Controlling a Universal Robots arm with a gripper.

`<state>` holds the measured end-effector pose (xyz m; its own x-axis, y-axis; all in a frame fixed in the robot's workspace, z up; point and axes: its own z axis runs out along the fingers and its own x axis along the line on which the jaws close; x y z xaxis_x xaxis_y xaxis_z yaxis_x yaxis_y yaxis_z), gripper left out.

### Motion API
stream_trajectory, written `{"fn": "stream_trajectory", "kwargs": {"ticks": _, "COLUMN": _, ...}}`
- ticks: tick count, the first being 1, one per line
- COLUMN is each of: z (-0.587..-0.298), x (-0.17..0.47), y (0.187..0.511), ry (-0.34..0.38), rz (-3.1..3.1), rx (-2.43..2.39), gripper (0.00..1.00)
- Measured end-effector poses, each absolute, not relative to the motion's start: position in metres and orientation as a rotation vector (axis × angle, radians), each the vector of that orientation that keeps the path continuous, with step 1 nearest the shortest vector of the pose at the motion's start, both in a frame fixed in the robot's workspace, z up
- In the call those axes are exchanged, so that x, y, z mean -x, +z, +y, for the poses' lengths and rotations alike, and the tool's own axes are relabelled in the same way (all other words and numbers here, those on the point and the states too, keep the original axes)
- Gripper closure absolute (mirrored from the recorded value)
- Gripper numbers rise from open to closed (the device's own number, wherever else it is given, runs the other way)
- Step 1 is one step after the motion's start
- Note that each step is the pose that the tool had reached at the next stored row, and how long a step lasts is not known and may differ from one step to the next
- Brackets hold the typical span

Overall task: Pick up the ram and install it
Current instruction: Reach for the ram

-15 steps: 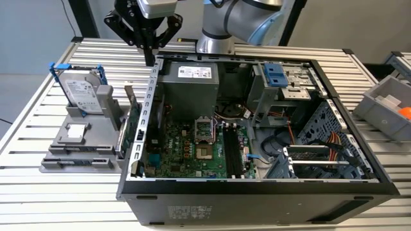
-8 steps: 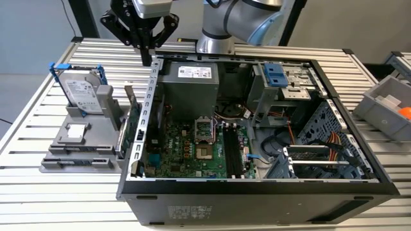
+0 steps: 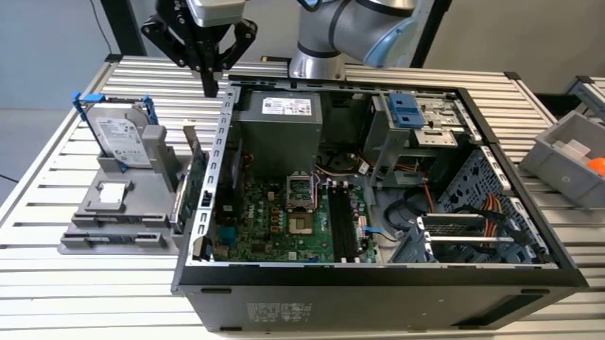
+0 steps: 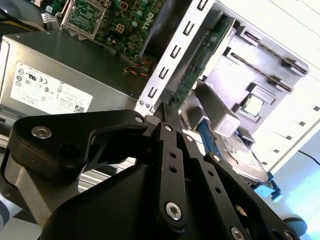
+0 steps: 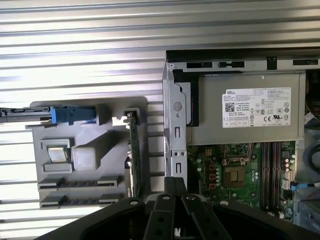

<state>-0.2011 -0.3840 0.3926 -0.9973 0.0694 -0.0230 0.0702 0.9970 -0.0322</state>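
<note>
I see no ram in the front slot of the grey holder (image 3: 95, 212), at the exterior view's left. The same slot (image 5: 80, 201) is in the first wrist view; I cannot make out a stick there either. My gripper (image 3: 210, 88) hangs high over the back left corner of the open computer case (image 3: 378, 283), to one side of the holder. Its black fingers (image 5: 172, 181) come together to one tip (image 4: 164, 107), shut with nothing between them. The black memory slots (image 3: 341, 219) run along the green motherboard (image 3: 274, 216).
On the holder stand a silver hard drive in a blue frame (image 3: 118, 134) and a green card with a metal bracket (image 3: 194, 184). The grey power supply (image 3: 279, 120) sits at the back of the case. A grey bin (image 3: 572, 156) stands at the exterior view's right.
</note>
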Motion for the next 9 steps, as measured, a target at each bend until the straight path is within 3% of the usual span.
{"fn": "stream_trajectory", "kwargs": {"ticks": 9, "z": -0.3840, "x": 0.2085, "y": 0.3926, "ry": -0.052, "rz": 3.118, "rx": -0.109, "gripper": 1.00}}
